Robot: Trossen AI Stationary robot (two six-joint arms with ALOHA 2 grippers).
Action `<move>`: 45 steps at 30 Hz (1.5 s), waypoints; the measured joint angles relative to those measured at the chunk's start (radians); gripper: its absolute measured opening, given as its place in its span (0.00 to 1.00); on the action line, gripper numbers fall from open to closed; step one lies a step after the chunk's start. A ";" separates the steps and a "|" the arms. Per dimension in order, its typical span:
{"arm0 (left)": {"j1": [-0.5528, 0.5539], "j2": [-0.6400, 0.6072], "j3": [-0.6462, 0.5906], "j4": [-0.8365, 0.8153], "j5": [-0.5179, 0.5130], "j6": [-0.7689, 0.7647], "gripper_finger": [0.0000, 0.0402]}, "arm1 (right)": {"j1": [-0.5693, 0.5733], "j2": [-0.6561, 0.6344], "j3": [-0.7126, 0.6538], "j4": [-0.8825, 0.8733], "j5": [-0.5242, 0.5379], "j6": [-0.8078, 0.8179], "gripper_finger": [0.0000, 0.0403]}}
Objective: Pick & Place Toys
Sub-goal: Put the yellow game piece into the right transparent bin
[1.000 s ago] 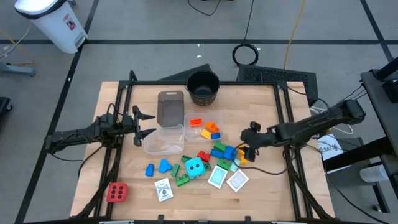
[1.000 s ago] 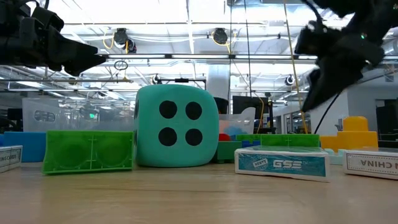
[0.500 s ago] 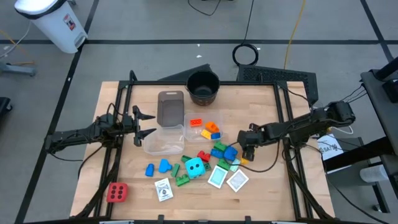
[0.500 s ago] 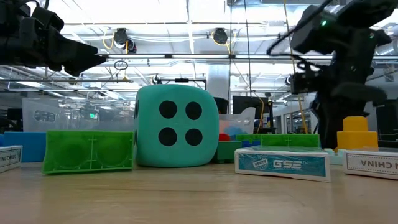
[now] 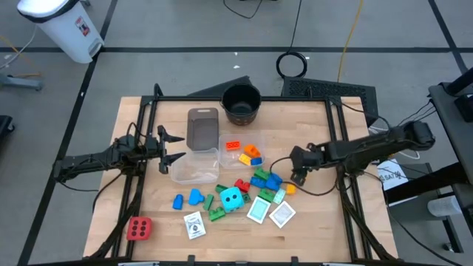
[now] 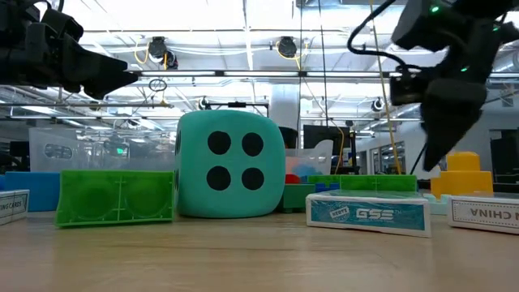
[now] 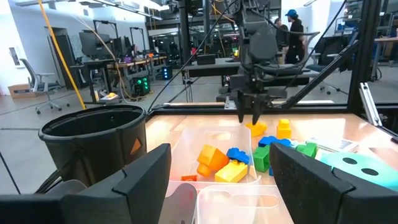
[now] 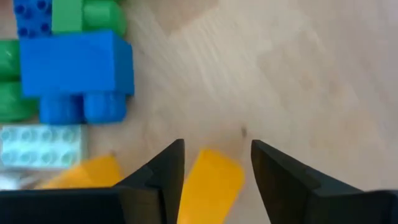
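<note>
My right gripper [image 5: 297, 179] points steeply down over the right end of the toy pile. In the right wrist view it is open [image 8: 217, 146], and a yellow block [image 8: 210, 180] on the table shows in the gap between its fingers. A blue block [image 8: 78, 65] lies close beside it. More small blocks, a cyan dotted cube [image 5: 233, 198] and white-bordered cards [image 5: 259, 209] lie across the table's middle. A red dotted cube [image 5: 139, 228] sits near the front left corner. My left gripper [image 5: 179, 148] waits open and level at the left, touching nothing.
Two clear tubs [image 5: 196, 166] stand mid-table; the one on the right [image 5: 222, 140] holds orange, yellow and blue blocks. A grey lid [image 5: 202, 129] and a black round pot [image 5: 241, 103] stand behind them. Bare wood lies right of the pile.
My right gripper has come down a little over the yellow block, tipped more steeply downward and rolled about its own axis. A yellow block at the pile's right end has shifted; the other toys have stayed where they were.
</note>
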State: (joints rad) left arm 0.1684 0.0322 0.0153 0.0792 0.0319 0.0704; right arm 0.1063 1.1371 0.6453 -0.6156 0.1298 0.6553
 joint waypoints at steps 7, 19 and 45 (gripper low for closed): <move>0.000 0.000 0.000 0.000 0.000 0.000 0.68 | 0.097 -0.001 0.000 -0.040 0.104 0.185 0.44; 0.000 0.000 0.000 0.000 0.000 0.000 0.68 | 0.143 0.116 0.000 -0.018 0.131 0.211 0.38; 0.000 0.000 0.000 0.000 0.000 0.000 0.68 | 0.065 -0.050 0.001 0.019 0.234 -0.606 0.36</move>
State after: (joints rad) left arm 0.1688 0.0323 0.0151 0.0792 0.0315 0.0708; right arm 0.1715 1.0874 0.6460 -0.5964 0.3643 0.0495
